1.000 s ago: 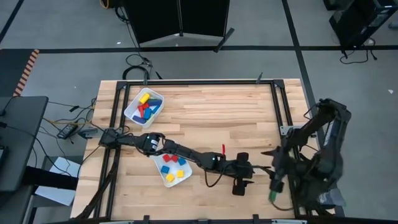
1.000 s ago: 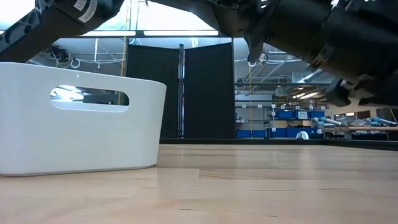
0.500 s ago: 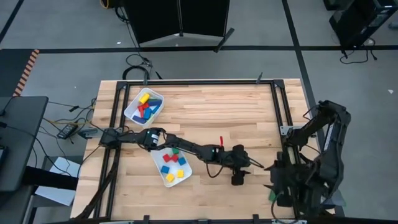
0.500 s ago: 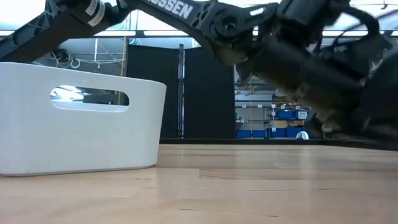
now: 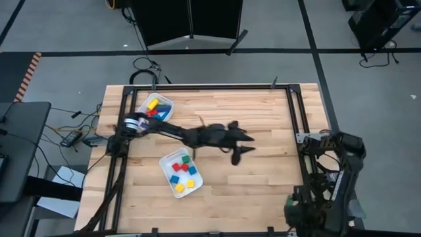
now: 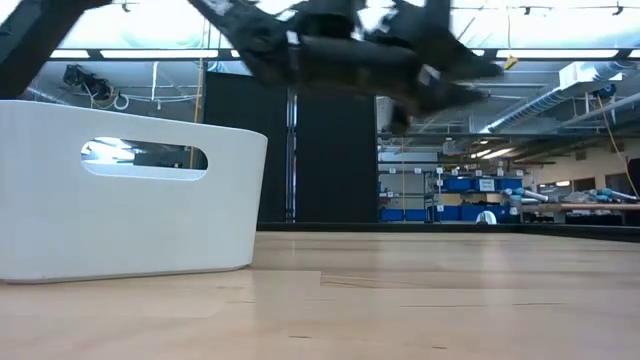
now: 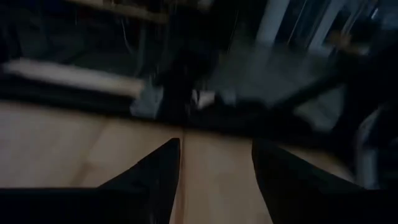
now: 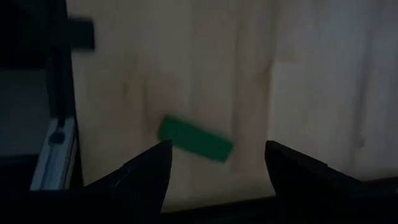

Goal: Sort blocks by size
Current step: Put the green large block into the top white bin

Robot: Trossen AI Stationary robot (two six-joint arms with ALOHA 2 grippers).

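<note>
**A:** Where is your left gripper (image 5: 238,143) sitting right now?

**B:** You are holding it out over the middle of the table (image 5: 263,112), with the left arm stretching across from the left edge. Its wrist view is showing the two fingers (image 7: 155,174) standing apart with only bare wood between them, so it is gaping and carrying nothing.

**A:** And the right gripper (image 8: 217,144)?

**B:** You are keeping that arm folded at the near right corner. Its fingers are spread too. A green bar (image 8: 196,140) is lying flat on the wood just beyond the fingertips, apart from both of them, so nothing is gripping it. In the high view the arm is hiding that bar.

**A:** Where are the other blocks?

**B:** They are resting in two white trays on the left half. The far tray (image 5: 136,118) is holding yellow, red and blue pieces (image 5: 152,113). The near tray (image 5: 164,164) is holding small blue, red, yellow and green cubes (image 5: 181,174). Neither of your grippers is touching a tray.
</note>
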